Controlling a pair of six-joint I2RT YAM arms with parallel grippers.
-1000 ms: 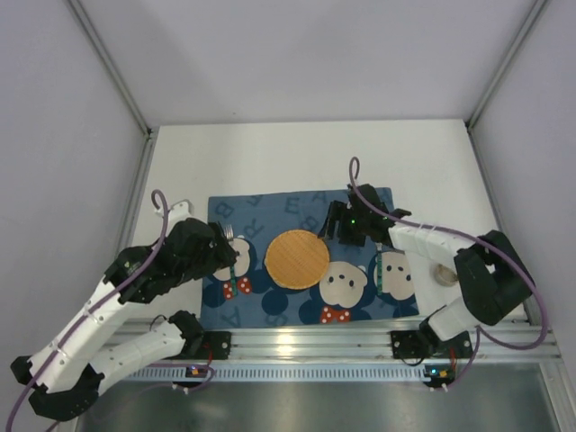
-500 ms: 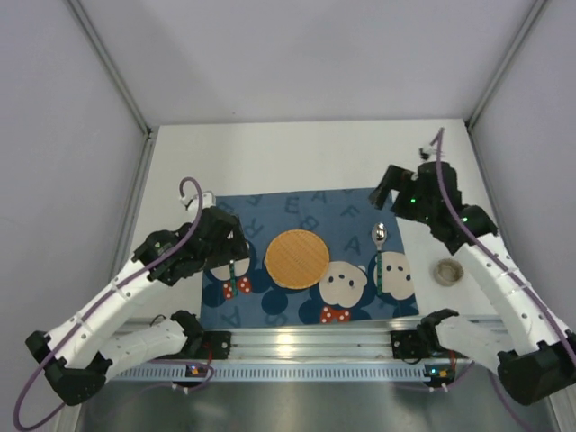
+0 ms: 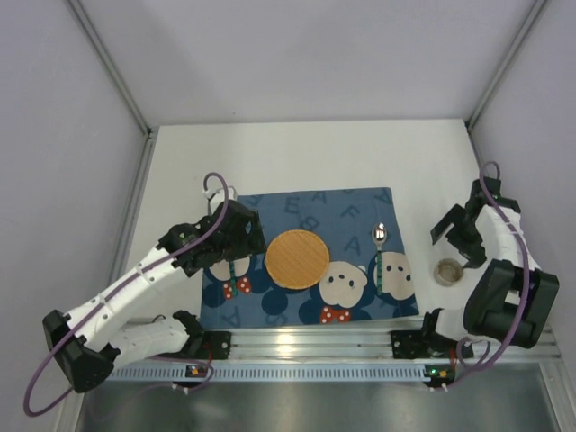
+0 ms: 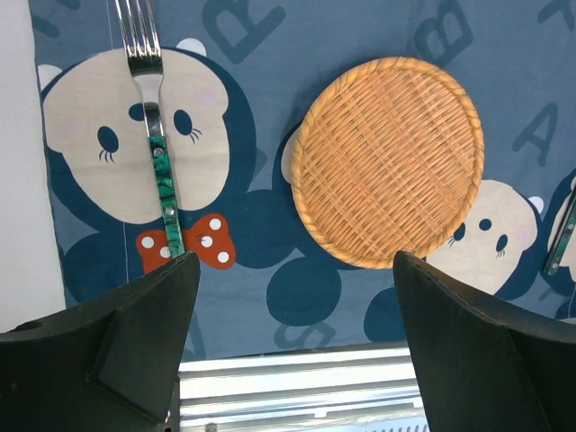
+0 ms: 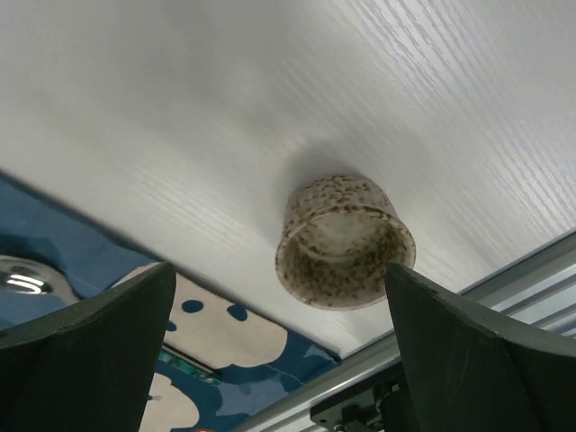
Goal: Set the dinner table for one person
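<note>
On the white dinner table lies a blue cartoon placemat. A round wicker plate sits at its middle. Left of the plate is a green-handled fork, and right of it a spoon. My left gripper hovers open over the mat's left part, holding nothing. A speckled cup stands on the bare table right of the mat. My right gripper hangs open above the cup, apart from it.
The ribbed aluminium rail runs along the table's near edge, just below the mat. Grey walls close in the left, right and back sides. Both arms' purple cables loop over the table's sides.
My right gripper opened and left the spoon on the mat, then swung right to above the cup. The left gripper drifted a little right over the fork.
</note>
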